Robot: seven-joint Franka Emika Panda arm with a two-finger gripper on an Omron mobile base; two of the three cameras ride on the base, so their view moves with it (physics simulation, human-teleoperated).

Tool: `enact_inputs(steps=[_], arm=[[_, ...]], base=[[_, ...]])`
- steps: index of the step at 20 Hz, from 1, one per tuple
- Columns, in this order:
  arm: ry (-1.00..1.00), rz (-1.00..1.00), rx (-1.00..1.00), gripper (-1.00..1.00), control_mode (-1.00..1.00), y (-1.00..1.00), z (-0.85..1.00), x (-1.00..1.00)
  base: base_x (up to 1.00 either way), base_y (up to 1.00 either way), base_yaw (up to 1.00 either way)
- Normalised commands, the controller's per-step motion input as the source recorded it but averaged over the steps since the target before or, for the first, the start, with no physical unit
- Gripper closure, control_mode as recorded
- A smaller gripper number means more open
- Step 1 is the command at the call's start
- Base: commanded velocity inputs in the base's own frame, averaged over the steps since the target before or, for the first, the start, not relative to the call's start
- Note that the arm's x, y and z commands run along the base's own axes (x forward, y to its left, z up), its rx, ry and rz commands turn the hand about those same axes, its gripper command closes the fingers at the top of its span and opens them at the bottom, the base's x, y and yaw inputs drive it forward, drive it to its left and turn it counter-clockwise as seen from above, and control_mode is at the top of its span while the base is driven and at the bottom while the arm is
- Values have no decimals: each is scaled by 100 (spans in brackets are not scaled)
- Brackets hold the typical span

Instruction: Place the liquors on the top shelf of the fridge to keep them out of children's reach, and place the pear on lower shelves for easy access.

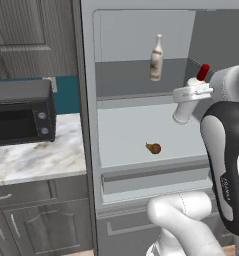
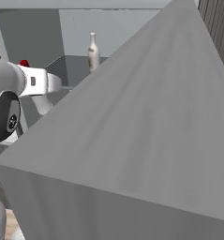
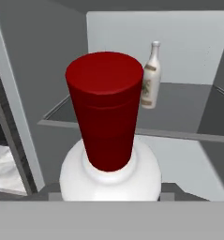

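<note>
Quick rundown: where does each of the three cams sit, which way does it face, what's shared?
Left base view: behind the arm's left, facing the open fridge; arm at lower right, gripper clamping the red-capped bottle.
Right base view: behind its right; the fridge door blocks most; arm at left.
Hand view: on the hand, looking along the red-capped bottle toward the top shelf.
Shared: the slim-necked bottle on that shelf.

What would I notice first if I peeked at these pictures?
A big red cap on a white bottle fills the hand view; the jaws are shut on that bottle in front of the open fridge. A pale bottle stands on the dark top shelf, and a small pear lies on the white shelf below.
</note>
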Motion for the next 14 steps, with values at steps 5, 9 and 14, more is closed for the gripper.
enact_inputs(steps=[5,9,14], arm=[[-10,0,3,100,-100,-1,27,18],[-2,-1,5,100,-100,-2,26,25],[0,-1,6,100,-100,0,18,35]], base=[[0,0,0],[0,0,0],[0,0,0]])
